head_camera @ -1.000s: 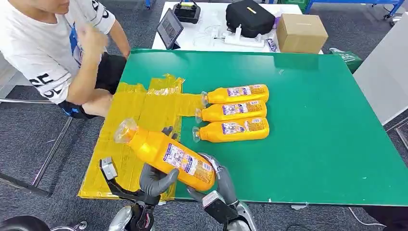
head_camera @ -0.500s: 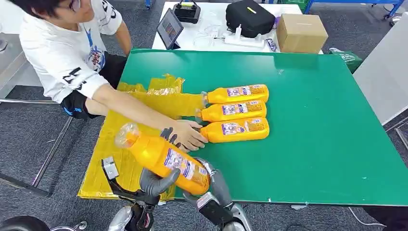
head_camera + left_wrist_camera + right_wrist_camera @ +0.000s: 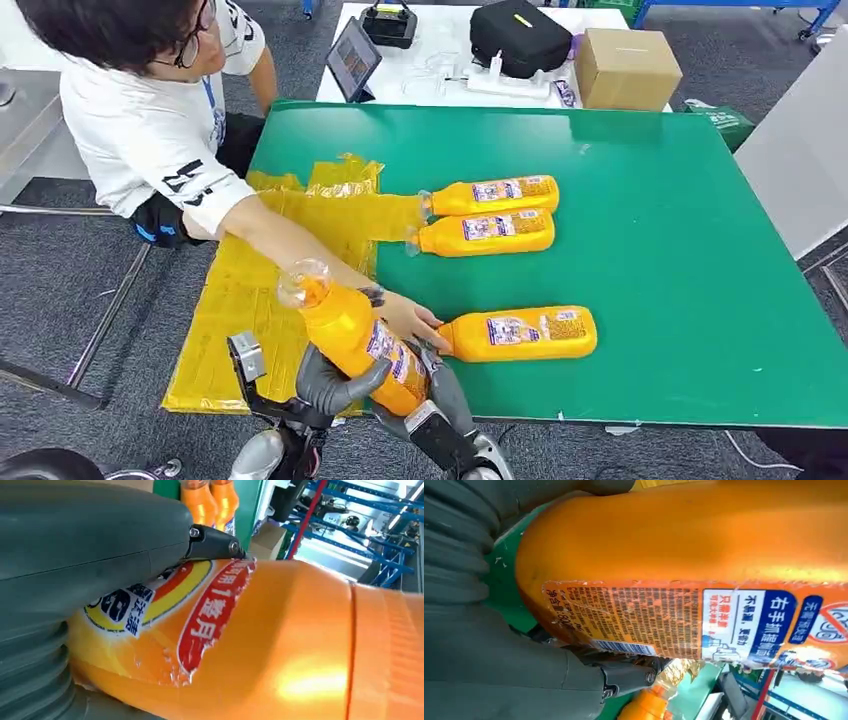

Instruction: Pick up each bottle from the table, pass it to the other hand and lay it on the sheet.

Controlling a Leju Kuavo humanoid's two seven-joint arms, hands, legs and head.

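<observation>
An orange bottle with a clear cap stands tilted above the table's front edge, cap toward the yellow sheet. My left hand grips its lower body from the left, and my right hand holds its base from the right. The wrist views show the bottle's label against the left hand and the right hand. Two more orange bottles lie side by side mid-table. A third one lies near the front edge.
A person sits at the left and reaches an arm over the sheet; their hand touches the cap end of the front bottle, close to my hands. Behind the green table stand a tablet, a black bag and a cardboard box.
The person reached in and dragged the nearest bottle out of the row toward the front right. The bottle in my hands tipped more upright and shifted slightly right.
</observation>
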